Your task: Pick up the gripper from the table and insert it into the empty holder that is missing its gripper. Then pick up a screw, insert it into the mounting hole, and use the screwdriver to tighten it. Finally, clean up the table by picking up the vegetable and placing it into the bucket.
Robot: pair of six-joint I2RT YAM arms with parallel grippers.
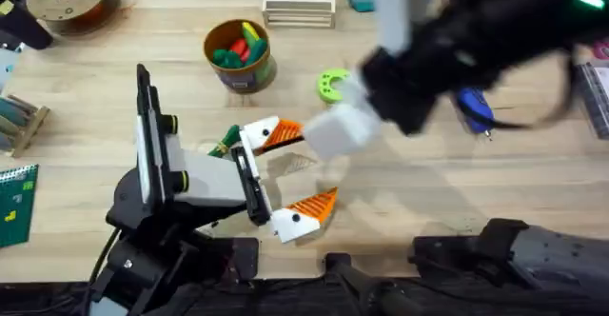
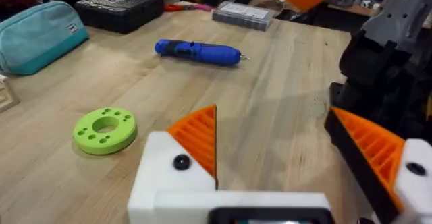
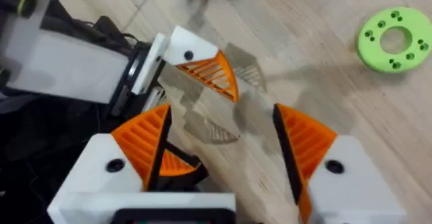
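Overhead shows the left gripper [image 1: 290, 176] and right gripper [image 3: 223, 143], both jaws wide and empty, above bare tabletop [image 1: 428, 183], the left one near the leafy toy vegetable.

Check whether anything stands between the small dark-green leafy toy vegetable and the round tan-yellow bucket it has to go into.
Nothing visible does. In the overhead view, bare wooden tabletop lies between the vegetable and the bucket, which stands open-topped and already holds red, yellow and green toy foods.
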